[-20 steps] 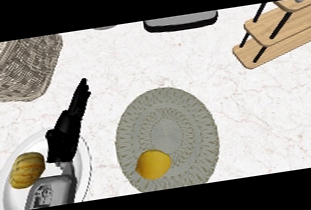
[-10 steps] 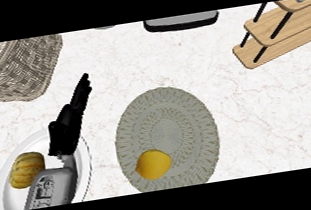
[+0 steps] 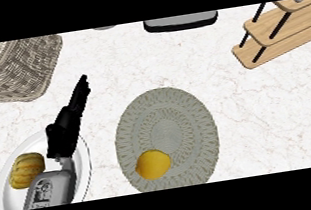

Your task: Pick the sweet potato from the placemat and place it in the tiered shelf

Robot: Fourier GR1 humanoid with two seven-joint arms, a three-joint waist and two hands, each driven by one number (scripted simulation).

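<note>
While only one forearm enters the head view, at lower left, its black left hand (image 3: pixel 68 125) lies with fingers straight and released, pointing up and slightly right, grasping nothing. The right hand shows nowhere in the view.

Task item: the sweet potato (image 3: pixel 153 164), seen as a rounded orange-yellow lump, rests on the lower left part of the oval grey woven placemat (image 3: pixel 180 103), well apart from the hand. The placemat's lower rim is cut off at the bottom of the view.

Destination: the wooden tiered shelf (image 3: pixel 279 33) stands at upper right, far from the sweet potato. Its right side and top are cut off, so its full shape and number of levels cannot be made out.

Other items: a white plate (image 3: pixel 83 168) at lower left is partly covered by the forearm, its lower edge cut off. A ribbed orange-brown piece of food (image 3: pixel 27 169) lies on its left side; its kind cannot be told. A wicker basket (image 3: pixel 7 68) sits at upper left, cropped by the edges. A dark object with a grey top (image 3: pixel 180 22) at the counter's far edge is mostly out of view and unidentifiable.
</note>
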